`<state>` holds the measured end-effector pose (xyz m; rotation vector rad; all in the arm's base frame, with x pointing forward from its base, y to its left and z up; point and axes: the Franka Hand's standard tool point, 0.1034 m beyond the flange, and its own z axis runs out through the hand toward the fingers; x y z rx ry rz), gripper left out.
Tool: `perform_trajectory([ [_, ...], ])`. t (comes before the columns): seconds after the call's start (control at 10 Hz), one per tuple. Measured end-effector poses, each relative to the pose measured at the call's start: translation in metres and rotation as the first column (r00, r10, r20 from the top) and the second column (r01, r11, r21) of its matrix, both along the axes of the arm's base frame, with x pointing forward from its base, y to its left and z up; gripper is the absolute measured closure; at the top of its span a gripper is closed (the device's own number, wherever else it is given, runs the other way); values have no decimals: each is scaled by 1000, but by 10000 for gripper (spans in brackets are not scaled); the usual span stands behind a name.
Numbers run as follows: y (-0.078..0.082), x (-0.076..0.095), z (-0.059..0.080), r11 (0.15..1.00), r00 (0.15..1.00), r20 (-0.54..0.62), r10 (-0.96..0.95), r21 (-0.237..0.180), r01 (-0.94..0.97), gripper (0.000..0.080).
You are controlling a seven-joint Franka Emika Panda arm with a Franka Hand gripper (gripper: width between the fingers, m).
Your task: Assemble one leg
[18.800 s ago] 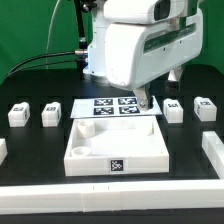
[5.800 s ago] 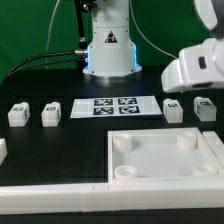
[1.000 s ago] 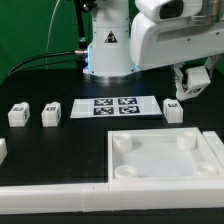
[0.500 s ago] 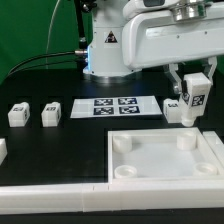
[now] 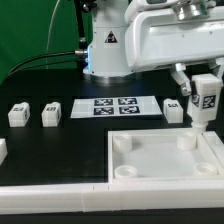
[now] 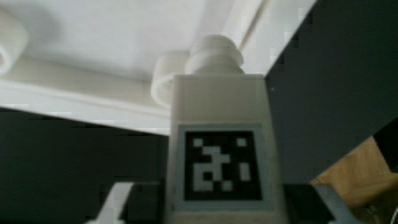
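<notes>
Nearest, a white rail (image 5: 50,195) runs along the near edge, cut off at both ends. Behind it sits the white panel (image 5: 160,165), its right side clipped by the frame. Above the panel's far right corner hangs the leg (image 5: 205,103), upright, tag facing us, clamped in the gripper (image 5: 203,84), whose left finger shows plainly, the right one partly. In the wrist view, the leg's peg (image 6: 215,48) points at a blurred panel corner, and I can't tell if they touch. Farther back, a second leg (image 5: 172,110) sits just right of the marker board (image 5: 118,106). A third leg (image 5: 51,113) and a fourth leg (image 5: 17,114) are on the left, with the robot base (image 5: 108,50) behind.
</notes>
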<state>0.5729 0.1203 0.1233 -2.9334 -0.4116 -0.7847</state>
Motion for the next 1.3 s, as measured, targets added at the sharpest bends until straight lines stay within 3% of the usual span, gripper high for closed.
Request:
perform_trajectory([
  [0.2,4,9,-2,999,999,-24,-31,19,32,508],
  [0.7,-3,11,-4,1000,997,69,-27,17,26,508],
  [1.1,-2,38,-4,1000,997,77,-23,19,22,508],
  [1.3,-3,43,-4,1000,997,77,-26,20,24,508],
])
